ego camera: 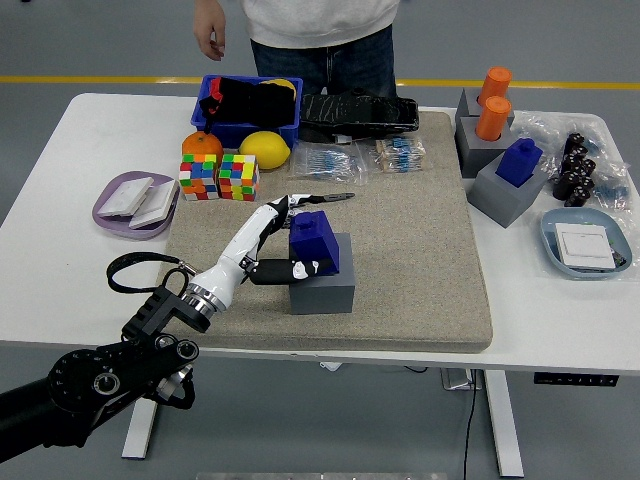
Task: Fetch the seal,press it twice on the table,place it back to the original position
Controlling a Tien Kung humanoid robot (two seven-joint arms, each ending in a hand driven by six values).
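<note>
A blue seal (316, 240) sits tilted on a grey block holder (325, 284) in the middle of the beige mat (420, 250). My left hand (288, 238) is closed around the seal, fingers over its top and thumb along its lower front. The seal's base is lifted at an angle out of the holder. The right arm is out of view.
A second blue seal (519, 160) on a grey block and two orange seals (492, 105) stand at the right. Two colour cubes (219, 176), an orange, a lemon (264, 149) and a blue bin lie behind. A lilac tray (135, 205) sits left, a person (318, 30) stands behind.
</note>
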